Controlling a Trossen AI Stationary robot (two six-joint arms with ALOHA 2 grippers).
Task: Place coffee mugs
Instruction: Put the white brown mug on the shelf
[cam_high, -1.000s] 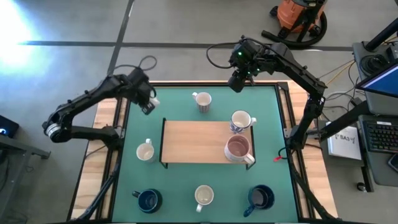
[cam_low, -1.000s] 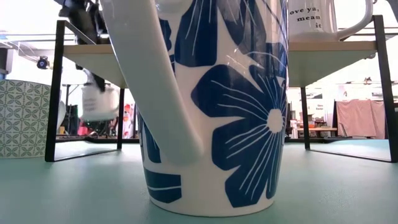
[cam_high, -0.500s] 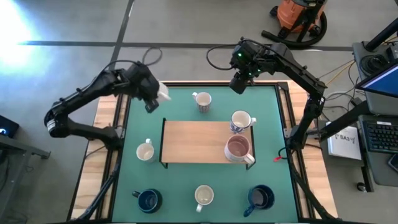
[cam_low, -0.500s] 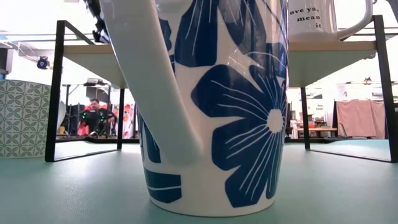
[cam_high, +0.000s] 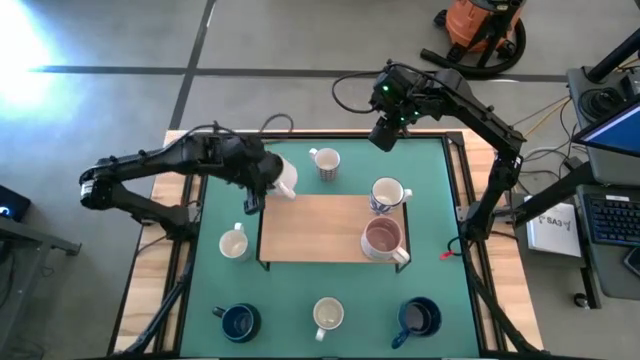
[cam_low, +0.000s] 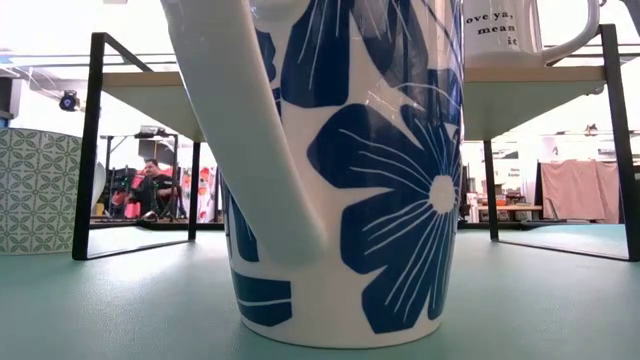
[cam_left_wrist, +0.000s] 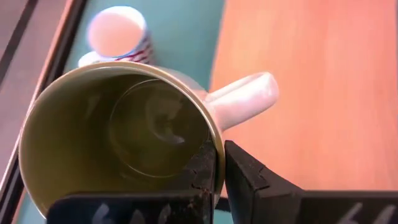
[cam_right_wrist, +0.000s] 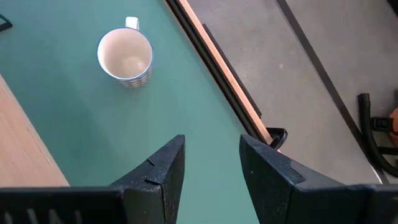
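My left gripper (cam_high: 268, 182) is shut on a cream coffee mug with an olive-green inside (cam_left_wrist: 118, 130), held in the air over the far left corner of the wooden shelf (cam_high: 315, 228). My right gripper (cam_right_wrist: 210, 163) hangs open and empty above the table's far edge (cam_high: 384, 134), right of a striped mug (cam_right_wrist: 125, 56). Two mugs stand on the shelf's right end, one with blue on it (cam_high: 388, 194) and one pinkish (cam_high: 383, 239). On the mat stand a cream mug (cam_high: 233, 243), two navy mugs (cam_high: 238, 320) (cam_high: 420, 317) and a blue-flowered mug (cam_low: 340, 170). My left gripper pinches the mug's rim (cam_left_wrist: 214, 134) next to the handle (cam_left_wrist: 242, 102), with one finger (cam_left_wrist: 200, 177) inside the cup and the other (cam_left_wrist: 252, 183) outside. The fingers slant down from the table's left. The mug is lifted clear and tilted, its mouth turned toward the wrist.
The shelf's left half (cam_high: 295, 235) is bare wood on black metal legs (cam_low: 90, 150). A green mat (cam_high: 290, 290) covers the table. A patterned mug (cam_low: 38, 190) shows at the low view's left. People and furniture show in the room behind.
My left gripper, shut on the mug all along, has swung from the table's far left corner toward the right, rising and rolling. It now stands over the shelf's far left corner. The mug has travelled with it and has left the low view.
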